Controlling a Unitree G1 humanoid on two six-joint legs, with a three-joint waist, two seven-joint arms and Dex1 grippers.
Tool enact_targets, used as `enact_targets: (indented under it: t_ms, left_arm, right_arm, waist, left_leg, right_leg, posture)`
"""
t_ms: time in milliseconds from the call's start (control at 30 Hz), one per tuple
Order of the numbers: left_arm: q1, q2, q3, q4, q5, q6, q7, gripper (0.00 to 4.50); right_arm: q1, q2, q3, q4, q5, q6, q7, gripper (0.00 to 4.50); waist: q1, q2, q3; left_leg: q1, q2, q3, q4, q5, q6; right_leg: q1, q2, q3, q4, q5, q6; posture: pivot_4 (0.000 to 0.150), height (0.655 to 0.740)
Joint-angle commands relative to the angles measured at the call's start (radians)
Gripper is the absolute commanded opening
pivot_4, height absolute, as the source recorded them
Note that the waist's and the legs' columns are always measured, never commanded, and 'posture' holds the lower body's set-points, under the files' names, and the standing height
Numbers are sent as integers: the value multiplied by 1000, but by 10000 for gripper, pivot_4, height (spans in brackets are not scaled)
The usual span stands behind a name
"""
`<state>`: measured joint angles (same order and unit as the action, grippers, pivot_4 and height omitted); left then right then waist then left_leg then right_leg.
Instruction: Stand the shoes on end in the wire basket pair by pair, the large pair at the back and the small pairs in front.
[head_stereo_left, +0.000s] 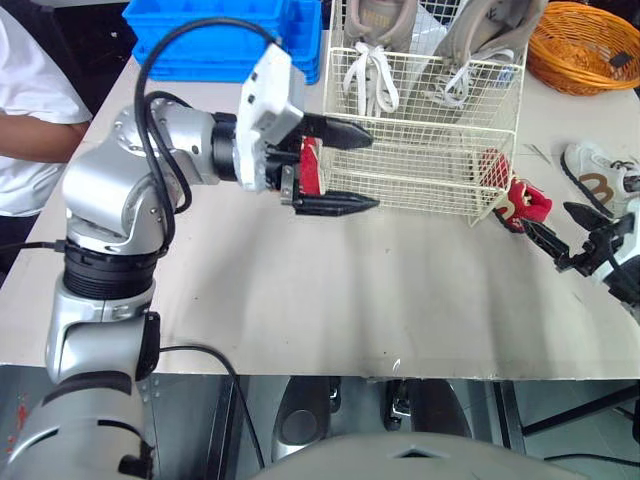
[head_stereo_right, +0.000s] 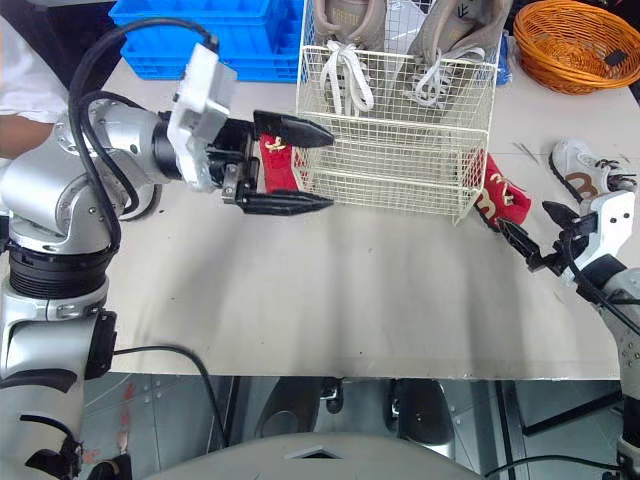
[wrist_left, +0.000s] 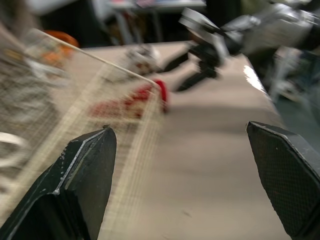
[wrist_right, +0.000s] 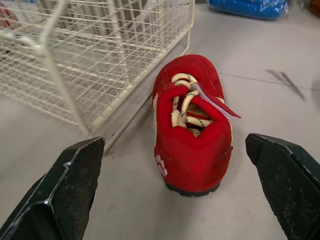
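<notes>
Fingers of the left gripper (head_stereo_left: 374, 169) stand spread wide and grip nothing. The farther one is close at the front left corner of the cream wire basket (head_stereo_left: 430, 160), and the nearer one lies toward the desk's near edge. On the desk below their roots sits a small red shoe with a gold mark (head_stereo_right: 274, 160); neither finger touches it.

At the basket's right end, a red suede shoe with cream laces (wrist_right: 192, 135) lies on the pale grey desk (head_stereo_left: 330, 300), just beside the basket's corner post, with its heel toward the right gripper (head_stereo_right: 527, 218). That gripper's fingers are open too, flanking the shoe's heel end without touching it.

A pair of large grey-beige sneakers (head_stereo_left: 372, 40) stands on end in the back of the wire basket. A small white sneaker with a brown mark (head_stereo_left: 598, 178) lies near the desk's right edge, just beyond the right gripper. Farther back on that side is an orange woven basket (head_stereo_left: 585, 45), and behind the left arm is a blue plastic crate (head_stereo_left: 220, 40). A person in a white shirt (head_stereo_left: 30, 120) is at the desk's left edge.

Between the wire basket's front wall and the desk's near edge we see a broad bare stretch of desktop — the widest open room, running from one arm to the other.
</notes>
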<state>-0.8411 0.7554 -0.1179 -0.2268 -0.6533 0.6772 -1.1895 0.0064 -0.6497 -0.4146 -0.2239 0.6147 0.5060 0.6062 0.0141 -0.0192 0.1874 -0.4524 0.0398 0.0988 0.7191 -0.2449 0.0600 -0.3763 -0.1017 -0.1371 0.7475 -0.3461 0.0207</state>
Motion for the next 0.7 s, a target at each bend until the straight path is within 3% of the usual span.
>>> enact_targets:
  t_ms: [33, 133, 400, 467, 700]
  left_arm:
    - [-36, -5, -4, -30, -8, 15, -22, 44719]
    - [-41, -11, -9, -23, 4, 11, -30, 44719]
    - [-36, -21, -7, -33, 0, 14, -43, 45000]
    - [-34, -22, -7, -36, 0, 13, -46, 45000]
    - [-30, -32, -10, -34, 5, 2, -49, 45000]
  right_arm:
    - [-45, 1, 10, 46, -1, -9, 22, 45000]
    - [-67, 6, 15, 75, 1, -8, 30, 45000]
    - [-78, 12, 38, 111, -42, -33, 44, 7797]
    - [-75, 17, 32, 111, -45, -42, 43, 698]
    - [-72, 24, -79, 99, -65, -156, -5, 698]
  waist:
    - [0, 0, 0]
    - [0, 0, 0]
    - [-2, 0, 0]
    - [-1, 0, 0]
    - [1, 3, 2]
  left_leg:
    - [0, 0, 0, 0, 0, 0]
    - [0, 0, 0, 0, 0, 0]
    - [0, 0, 0, -1, 0, 0]
    - [0, 0, 0, -1, 0, 0]
    - [-1, 0, 1, -1, 0, 0]
  right_leg:
    - [0, 0, 0, 0, 0, 0]
    - [0, 0, 0, 0, 0, 0]
    - [0, 0, 1, 0, 0, 0]
    - [0, 0, 1, 0, 0, 0]
    - [-1, 0, 1, -1, 0, 0]
  posture:
    - [1500, 6860]
    - [1500, 6860]
    - [1500, 6860]
    - [1500, 6860]
    - [1500, 6860]
